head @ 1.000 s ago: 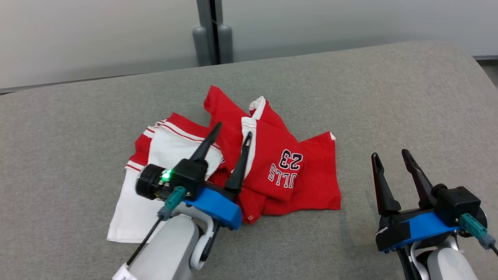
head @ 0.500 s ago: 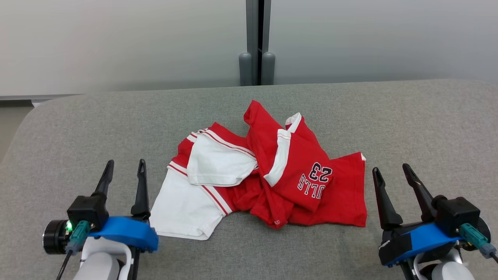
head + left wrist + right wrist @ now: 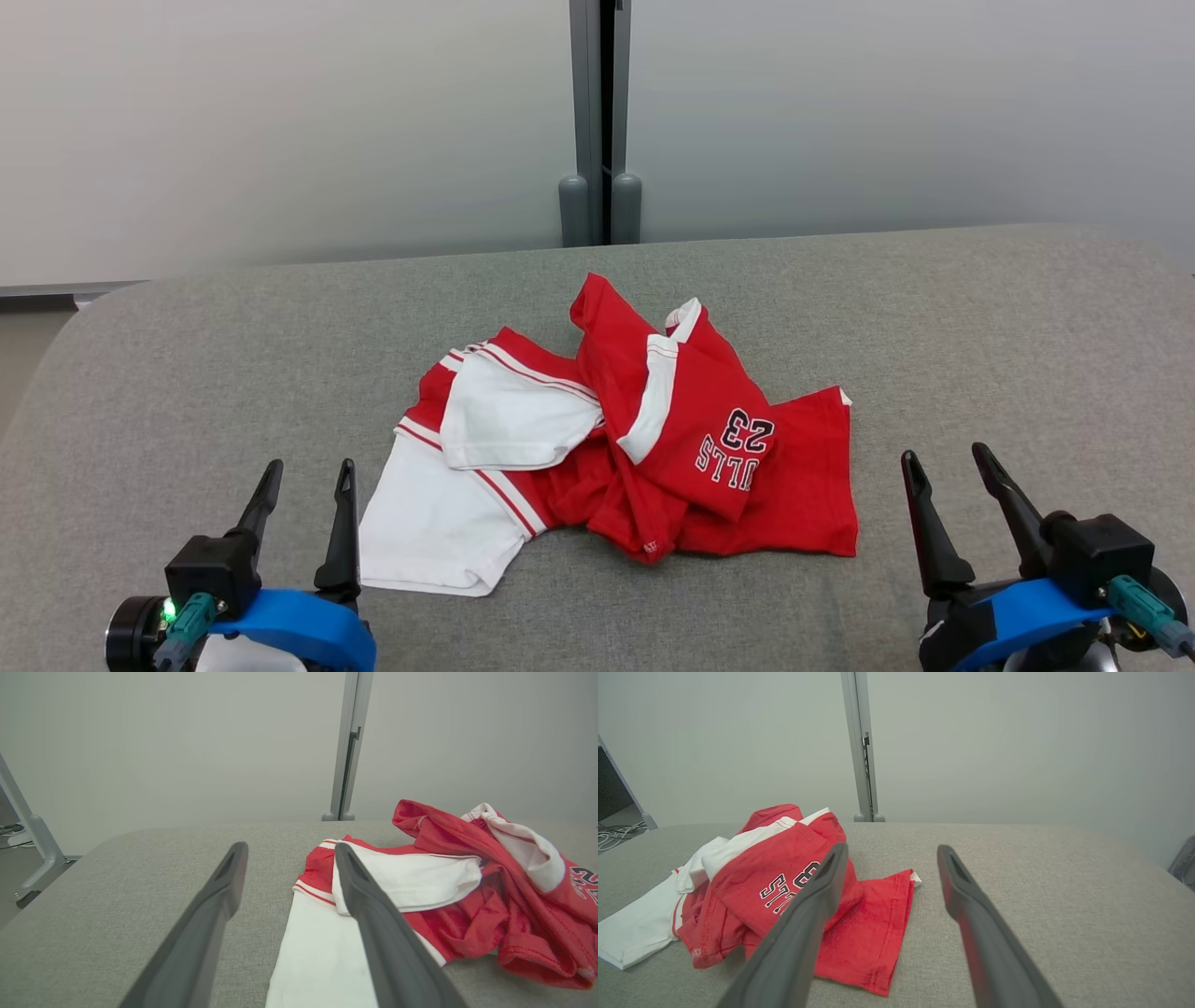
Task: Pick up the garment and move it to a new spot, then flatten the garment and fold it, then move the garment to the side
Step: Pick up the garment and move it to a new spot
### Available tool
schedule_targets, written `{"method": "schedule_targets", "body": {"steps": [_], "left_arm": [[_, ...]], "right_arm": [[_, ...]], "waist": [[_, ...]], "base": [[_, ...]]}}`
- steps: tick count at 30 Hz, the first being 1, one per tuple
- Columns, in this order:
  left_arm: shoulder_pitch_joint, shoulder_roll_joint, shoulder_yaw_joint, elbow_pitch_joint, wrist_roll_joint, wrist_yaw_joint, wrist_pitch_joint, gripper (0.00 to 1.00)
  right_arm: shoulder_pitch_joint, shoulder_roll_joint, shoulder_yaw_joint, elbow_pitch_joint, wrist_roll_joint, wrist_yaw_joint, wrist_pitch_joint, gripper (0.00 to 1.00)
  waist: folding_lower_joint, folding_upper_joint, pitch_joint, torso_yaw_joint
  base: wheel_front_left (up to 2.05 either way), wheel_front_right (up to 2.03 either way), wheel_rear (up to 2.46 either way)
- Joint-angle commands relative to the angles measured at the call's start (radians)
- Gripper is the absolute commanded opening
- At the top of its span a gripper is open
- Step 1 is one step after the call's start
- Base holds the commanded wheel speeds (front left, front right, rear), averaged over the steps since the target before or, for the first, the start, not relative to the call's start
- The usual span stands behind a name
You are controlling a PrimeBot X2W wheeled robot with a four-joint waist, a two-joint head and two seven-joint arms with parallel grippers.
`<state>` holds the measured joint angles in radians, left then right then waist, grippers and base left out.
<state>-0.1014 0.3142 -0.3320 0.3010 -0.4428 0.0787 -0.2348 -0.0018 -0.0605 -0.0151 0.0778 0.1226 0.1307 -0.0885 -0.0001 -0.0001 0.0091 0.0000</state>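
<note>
The garment (image 3: 635, 448), a red and white jersey with a dark "23" print, lies crumpled in a heap in the middle of the grey padded table (image 3: 980, 327). My left gripper (image 3: 309, 472) stands open at the lower left, just left of the garment's white corner, holding nothing. At the lower right, my right gripper (image 3: 945, 461) is open too, a little right of the red hem. The left wrist view shows the garment (image 3: 444, 891) to the right of my open left gripper (image 3: 289, 851). In the right wrist view the garment (image 3: 784, 882) lies left of my open right gripper (image 3: 892, 851).
The table's rounded left edge (image 3: 56, 345) drops to the floor. A pale wall with a grey vertical post (image 3: 597, 112) stands behind the table. A metal frame leg (image 3: 32, 835) and cables sit off the left side.
My left gripper has pulled back off the garment to the lower left, leaving it on the table. The head camera has turned and tilted, shifting the whole picture. The right gripper stays open.
</note>
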Motion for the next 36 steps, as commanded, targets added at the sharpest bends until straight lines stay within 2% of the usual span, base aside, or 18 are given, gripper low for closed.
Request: {"method": "schedule_targets", "body": {"steps": [1, 19, 26, 36], "left_arm": [[0.01, 0.007, 0.0, -0.007, -0.006, 0.002, 0.003, 1.0], [-0.03, 0.02, -0.022, -0.028, 0.011, 0.022, 0.028, 1.0], [-0.165, -0.008, -0.066, 0.029, -0.002, -0.028, 0.129, 1.0], [-0.344, -0.042, -0.093, 0.305, -0.07, -0.101, 0.33, 1.0]], "right_arm": [[0.016, 0.001, -0.004, -0.007, -0.001, 0.0, 0.005, 1.0], [0.011, 0.006, -0.009, -0.032, -0.001, 0.0, 0.013, 1.0], [-0.033, 0.006, 0.006, -0.04, 0.002, 0.0, 0.011, 1.0], [-0.094, 0.003, 0.025, -0.024, 0.005, 0.0, -0.006, 1.0]], "waist": [[0.0001, 0.0001, -0.003, -0.001], [0.0001, 0.0001, 0.018, 0.002], [0.0001, 0.0001, 0.105, -0.006], [0.0001, 0.0001, 0.223, -0.042]], "base": [[0.0, 0.0, 0.0], [0.0, 0.0, 0.0], [0.0, 0.0, 0.0], [0.0, 0.0, 0.0]]}}
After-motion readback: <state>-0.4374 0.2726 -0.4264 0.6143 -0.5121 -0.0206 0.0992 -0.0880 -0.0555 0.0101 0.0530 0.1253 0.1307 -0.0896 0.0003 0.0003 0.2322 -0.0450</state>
